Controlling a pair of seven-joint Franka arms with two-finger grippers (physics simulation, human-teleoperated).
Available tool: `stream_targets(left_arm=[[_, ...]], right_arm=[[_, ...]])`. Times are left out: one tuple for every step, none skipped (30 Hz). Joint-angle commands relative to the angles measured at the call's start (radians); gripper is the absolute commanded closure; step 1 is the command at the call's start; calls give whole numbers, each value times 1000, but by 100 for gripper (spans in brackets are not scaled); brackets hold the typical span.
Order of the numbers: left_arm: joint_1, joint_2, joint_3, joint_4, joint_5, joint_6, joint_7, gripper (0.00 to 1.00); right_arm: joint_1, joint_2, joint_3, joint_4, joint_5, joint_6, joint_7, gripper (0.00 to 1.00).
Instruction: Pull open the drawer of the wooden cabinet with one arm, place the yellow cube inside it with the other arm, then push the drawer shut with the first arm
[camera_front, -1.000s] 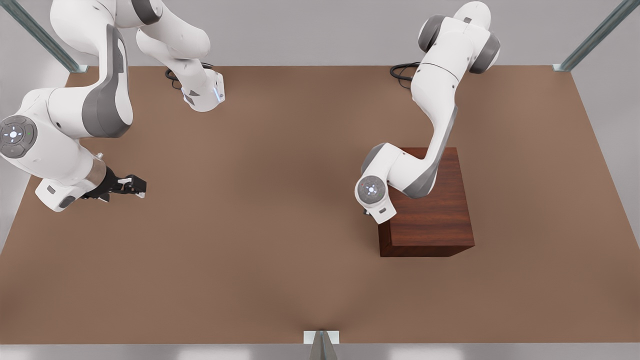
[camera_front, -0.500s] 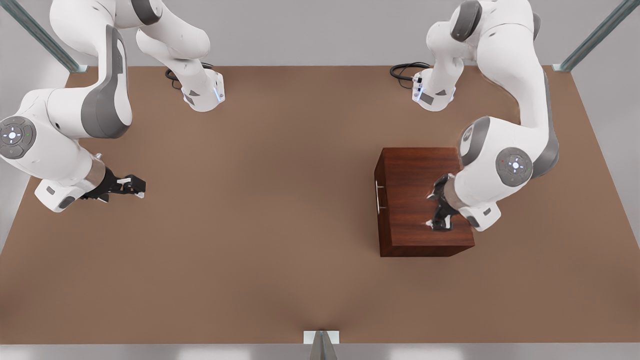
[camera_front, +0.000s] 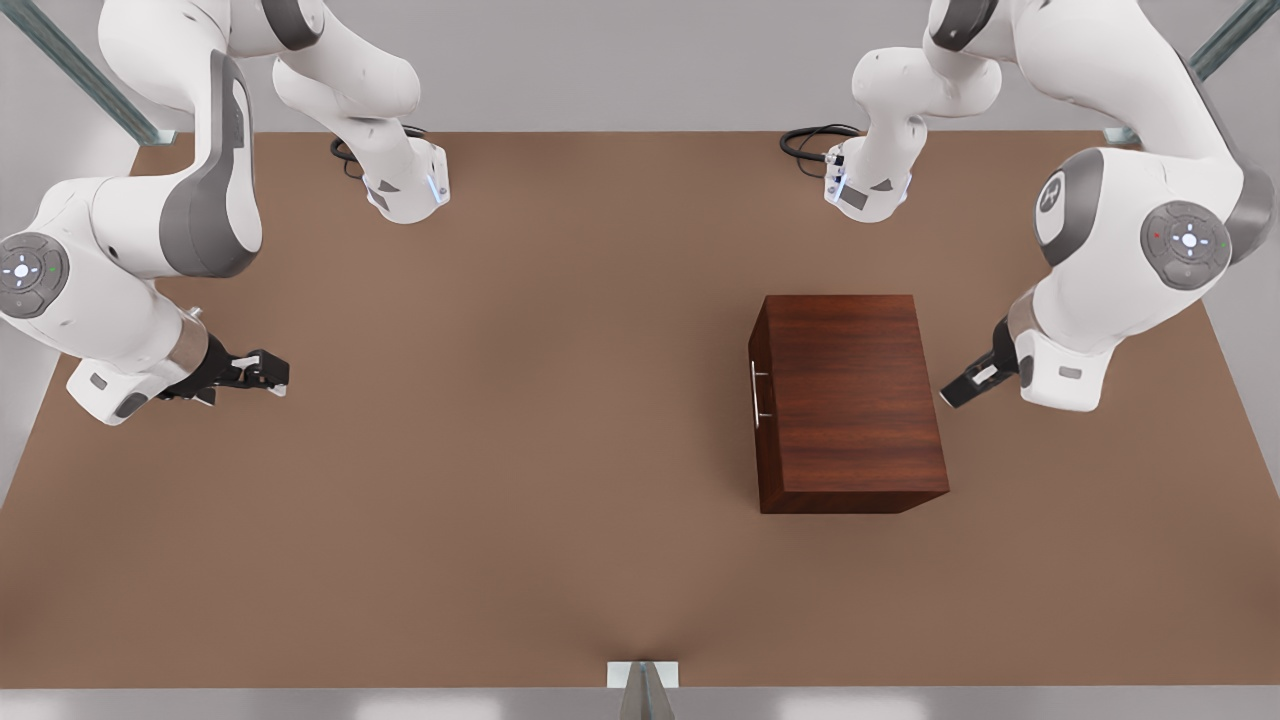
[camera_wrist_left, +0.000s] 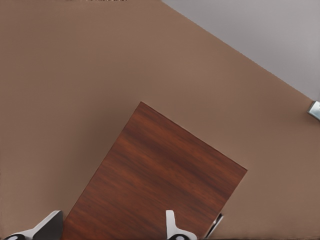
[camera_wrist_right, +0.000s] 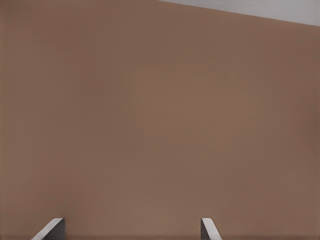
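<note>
Standing on the brown table, nearer the edge on the front view's right than the opposite one, the wooden cabinet sits flat and square, wood grain running across its top. Its drawer faces the middle of the table and is pushed in flush with the cabinet front, the slim silver handle lying along that face. The yellow cube cannot be seen anywhere on the table.

Beside the cabinet's back side, toward the table edge on the front view's right, the left gripper hangs high, well above the level of the cabinet's top, without touching it. In the left wrist view its two fingertips stand spread apart with nothing between them, and the cabinet top lies under them at a slant.

Near the opposite table edge, on the front view's left, the right gripper hovers high over bare table, well apart from the cabinet, and this arm waits. The right wrist view shows its fingertips set wide apart over plain brown surface, holding nothing.

Both arm bases are mounted along the far table edge, each with a dark cable coiled beside it.
</note>
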Motion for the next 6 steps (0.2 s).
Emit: stream_targets(left_arm=[[0, -1, 0, 1, 4, 4, 749, 0], [-1, -1, 0, 1, 4, 3, 750, 0], [-1, -2, 0, 1, 2, 3, 750, 0], [-1, -2, 0, 1, 2, 3, 750, 0], [-1, -2, 0, -1, 2, 3, 750, 0], [-3, -2, 0, -1, 4, 3, 749, 0]], right_arm=[[0, -1, 0, 0, 0, 0, -7, 0], [-1, -1, 0, 0, 0, 0, -7, 0], [-8, 1, 2, 0, 2, 0, -7, 0], [-8, 1, 0, 0, 2, 0, -13, 0], [-11, 1, 2, 0, 2, 0, -13, 0], [-11, 2, 2, 0, 2, 0, -15, 0]])
